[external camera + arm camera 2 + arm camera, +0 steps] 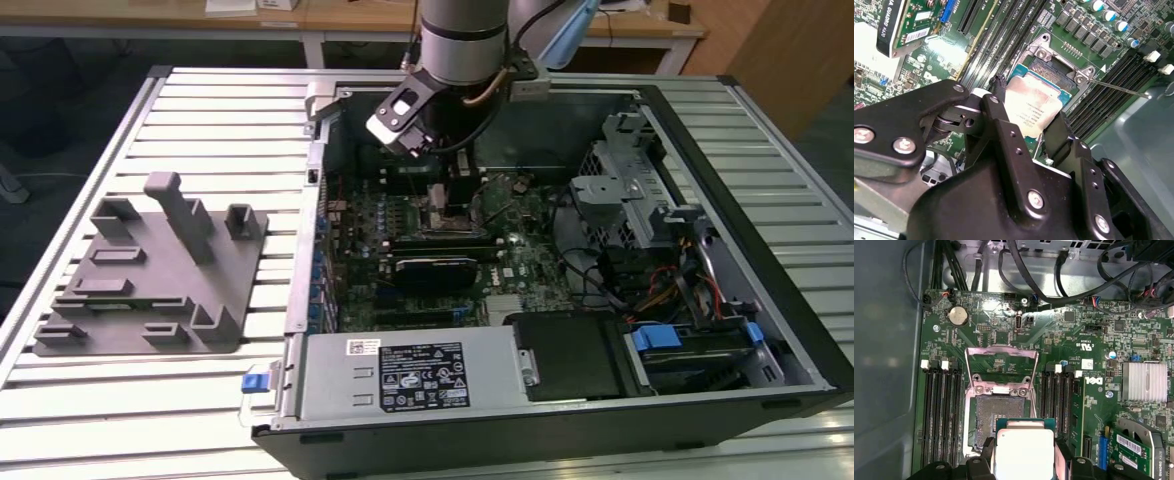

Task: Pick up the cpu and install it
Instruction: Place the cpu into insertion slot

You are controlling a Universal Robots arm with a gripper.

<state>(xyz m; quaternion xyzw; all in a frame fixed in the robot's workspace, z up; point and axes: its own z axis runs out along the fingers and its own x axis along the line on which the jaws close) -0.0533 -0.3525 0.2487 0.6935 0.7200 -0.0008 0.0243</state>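
cpu (1031,112) is sitting clamped in the gripper (1028,119) right now, with the fingers (1001,125) pinching it by two opposite edges and its metal lid facing the cameras in both wrist views.

going left to right across the exterior view for you: the grey fixture (147,270) is lying on the slatted table (80,150) at the exterior view's left, well apart from the action. next comes the open pc case (534,435), with the arm (461,40) reaching down into it over the motherboard (521,260). the drive cage (634,190) is sitting off toward the exterior view's right.

the bit you're caring about: in the first wrist view the socket (989,415) is standing open with its load plate (999,365) flipped up. the cpu is overlapping just the socket edge farthest from that plate. so i'm reading it as hovering above the socket, not seated, with the socket lying from the chip toward the plate's hinge.

chip edges are looking roughly square with the socket frame. could be twisting a hair, can't tell for sure.
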